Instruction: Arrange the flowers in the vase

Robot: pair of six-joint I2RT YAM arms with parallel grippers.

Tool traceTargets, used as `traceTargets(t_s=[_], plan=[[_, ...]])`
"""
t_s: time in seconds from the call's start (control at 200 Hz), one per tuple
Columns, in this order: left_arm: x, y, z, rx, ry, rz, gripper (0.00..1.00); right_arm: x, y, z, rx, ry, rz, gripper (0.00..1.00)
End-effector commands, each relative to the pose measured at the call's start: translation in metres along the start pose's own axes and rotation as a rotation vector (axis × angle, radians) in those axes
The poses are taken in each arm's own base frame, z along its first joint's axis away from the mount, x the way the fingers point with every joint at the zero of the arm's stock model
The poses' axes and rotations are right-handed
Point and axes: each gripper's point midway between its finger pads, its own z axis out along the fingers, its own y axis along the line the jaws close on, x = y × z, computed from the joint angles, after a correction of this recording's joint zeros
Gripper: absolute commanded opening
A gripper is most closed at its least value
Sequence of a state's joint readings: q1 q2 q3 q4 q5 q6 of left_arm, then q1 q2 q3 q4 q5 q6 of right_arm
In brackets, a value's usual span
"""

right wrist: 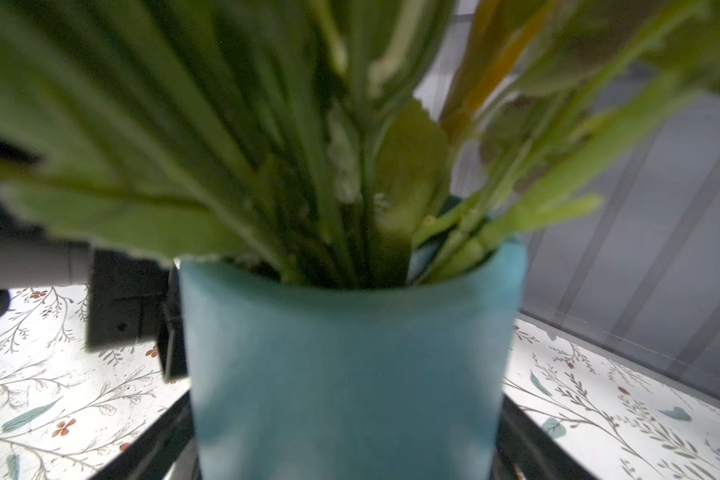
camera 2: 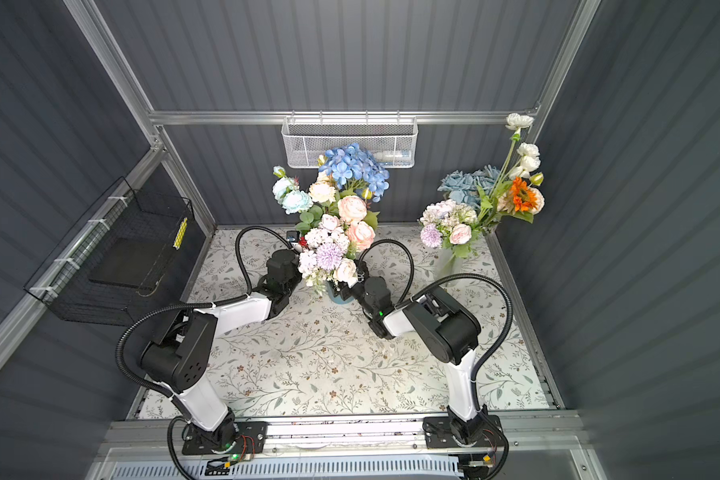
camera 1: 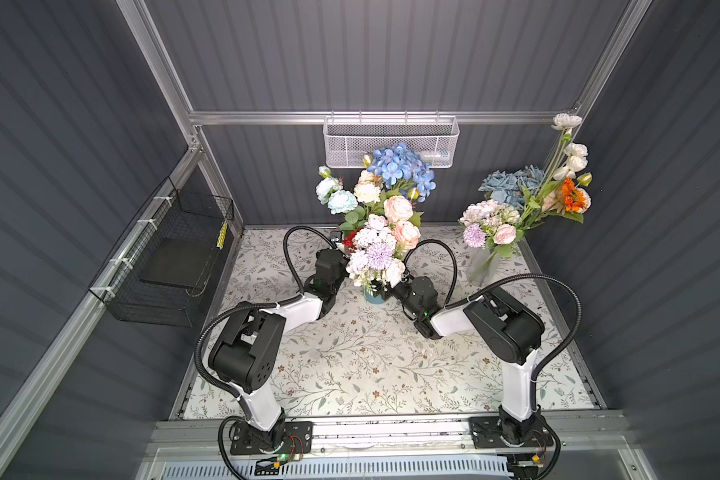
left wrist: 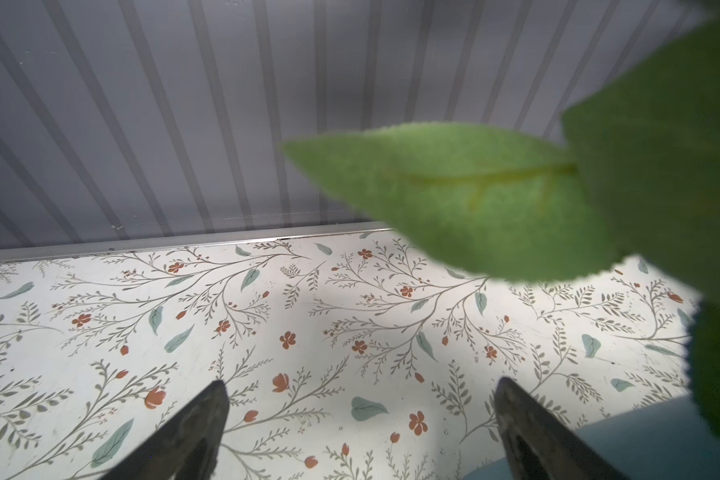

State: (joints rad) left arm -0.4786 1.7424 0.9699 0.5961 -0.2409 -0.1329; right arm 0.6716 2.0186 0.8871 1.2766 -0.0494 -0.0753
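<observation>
The flowers [camera 1: 377, 224] stand bunched in a blue vase [camera 1: 374, 294] just above the centre of both top views. Blue hydrangea is at the top, pink and cream roses are below it, and a lilac pompon and white blossoms hang lowest over the rim.

The right gripper [right wrist: 346, 415] comes in from the lower right. Its dark fingers [right wrist: 533, 440] are pressed to either side of the vase wall, which fills the gap between them. In the right wrist view green stems and leaves fan up out of the mouth, blurred.

The left gripper [left wrist: 361, 382] sits on the vase's left, mostly hidden under the blossoms from above. In its wrist view the fingers [left wrist: 200, 428] are spread wide with nothing but the flowered tablecloth [left wrist: 142, 324] between them. The vase edge shows in the lower right corner, and a big green leaf [left wrist: 454, 195] hangs across the upper right.

At the right edge of the top views a second bouquet [camera 1: 528, 199] of white, orange, pale pink and dusty blue stands in a clear glass vase [camera 1: 481, 268], well apart from both arms.

A white mesh basket [camera 1: 391, 143] hangs on the back rail, and a black wire basket [camera 1: 167, 266] hangs on the left wall.
</observation>
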Motion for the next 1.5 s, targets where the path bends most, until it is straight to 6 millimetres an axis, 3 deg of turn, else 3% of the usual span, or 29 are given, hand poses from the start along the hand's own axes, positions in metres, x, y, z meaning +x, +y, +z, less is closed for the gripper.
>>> traceTargets(t_s=[0.0,0.055,0.1,0.14,0.21,0.35,0.69,0.905,1.221,1.381,1.496], plan=[[-0.009,-0.019,0.004,0.066,-0.029,0.002,1.0,-0.088,0.005,0.001,-0.027,-0.294,-0.016,0.0],[-0.007,-0.018,0.005,0.062,-0.023,0.001,1.0,-0.086,0.005,0.0,-0.029,-0.286,-0.006,0.16],[-0.006,-0.017,0.006,0.056,-0.02,0.002,1.0,-0.085,0.005,-0.002,-0.032,-0.284,0.001,0.48],[-0.007,-0.016,0.005,0.052,-0.018,0.002,1.0,-0.086,0.005,-0.004,-0.032,-0.283,0.006,0.63],[-0.007,-0.015,0.004,0.048,-0.014,-0.003,1.0,-0.086,0.005,-0.008,-0.028,-0.279,0.006,0.79],[-0.008,-0.013,-0.001,0.045,-0.012,-0.012,1.0,-0.083,0.005,-0.019,-0.025,-0.26,0.016,0.98],[-0.004,-0.013,-0.009,0.054,0.004,-0.031,1.0,-0.051,0.009,-0.048,-0.02,-0.161,0.066,0.99],[0.0,-0.012,-0.024,0.063,0.04,-0.043,1.0,-0.041,0.012,-0.091,0.008,-0.107,0.12,0.99],[0.032,-0.008,-0.066,0.092,0.18,-0.061,1.0,-0.037,-0.021,-0.154,0.197,-0.017,0.258,0.99],[0.051,0.019,-0.096,-0.024,0.253,-0.054,1.0,-0.034,-0.053,-0.177,0.367,0.159,0.241,0.99],[0.061,0.043,-0.115,-0.138,0.289,-0.028,1.0,-0.046,-0.082,-0.203,0.494,0.242,0.208,0.99]])
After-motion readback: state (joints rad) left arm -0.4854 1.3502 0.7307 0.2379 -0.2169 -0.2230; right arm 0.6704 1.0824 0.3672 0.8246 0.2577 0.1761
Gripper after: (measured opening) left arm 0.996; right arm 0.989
